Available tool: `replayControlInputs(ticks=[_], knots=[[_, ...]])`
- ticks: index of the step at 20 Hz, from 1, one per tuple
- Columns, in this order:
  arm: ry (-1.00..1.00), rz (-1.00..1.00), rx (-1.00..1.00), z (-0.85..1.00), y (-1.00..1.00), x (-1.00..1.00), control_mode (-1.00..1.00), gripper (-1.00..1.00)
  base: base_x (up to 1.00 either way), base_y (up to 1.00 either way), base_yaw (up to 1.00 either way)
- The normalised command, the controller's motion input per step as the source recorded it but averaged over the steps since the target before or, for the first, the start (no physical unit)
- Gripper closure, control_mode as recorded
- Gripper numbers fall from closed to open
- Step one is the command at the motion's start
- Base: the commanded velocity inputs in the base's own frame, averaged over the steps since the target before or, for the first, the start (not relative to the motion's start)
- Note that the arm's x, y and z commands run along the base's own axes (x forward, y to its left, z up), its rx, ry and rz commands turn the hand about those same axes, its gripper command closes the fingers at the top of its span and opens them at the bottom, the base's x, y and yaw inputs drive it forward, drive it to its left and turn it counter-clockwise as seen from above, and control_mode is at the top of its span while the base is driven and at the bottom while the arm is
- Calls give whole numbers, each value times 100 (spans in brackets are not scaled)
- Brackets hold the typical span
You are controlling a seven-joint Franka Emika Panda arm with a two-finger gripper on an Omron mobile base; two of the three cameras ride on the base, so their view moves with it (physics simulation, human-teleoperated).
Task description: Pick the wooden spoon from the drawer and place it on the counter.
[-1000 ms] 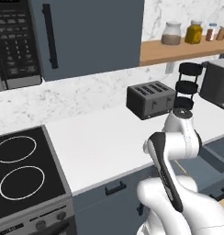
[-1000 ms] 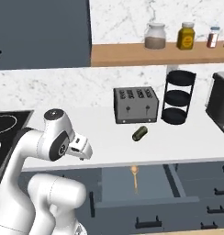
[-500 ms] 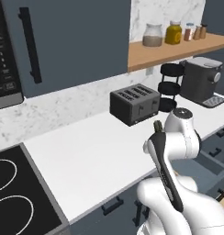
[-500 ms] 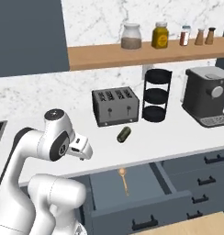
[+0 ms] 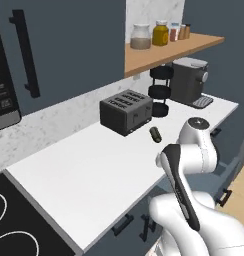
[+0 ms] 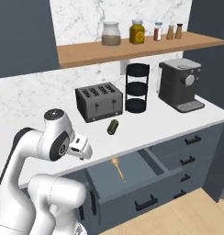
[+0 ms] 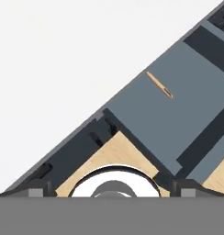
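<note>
Partly under the counter (image 6: 146,133), the wooden spoon (image 6: 117,169) lies in the drawer (image 6: 132,179); gripper (image 7: 112,192) jaws apart.

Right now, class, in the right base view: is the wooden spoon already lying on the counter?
No. The wooden spoon lies inside the open drawer, below the edge of the white counter.

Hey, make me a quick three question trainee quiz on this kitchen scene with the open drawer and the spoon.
1. True or false: the light tan wooden spoon lies inside the open slate-blue drawer.
2. What lies on the white counter just in front of the dark grey four-slot toaster? A) a dark olive stubby cylinder B) a red mug C) a knife
3. Fill in: the gripper's jaws are ____.

Key: 1 true; 2 A, the cylinder; 3 open.
</note>
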Motion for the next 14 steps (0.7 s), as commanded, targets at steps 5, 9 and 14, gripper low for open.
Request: replayControlInputs(ticks=[5,9,14], knots=[[-1,-4,0,-1,0,5,-100,-100,6,28,-30],[-1,-4,0,-11,-17,23,-100,-100,0,0,0],[0,0,6,-15,-76,12,-100,-100,0,0,0]])
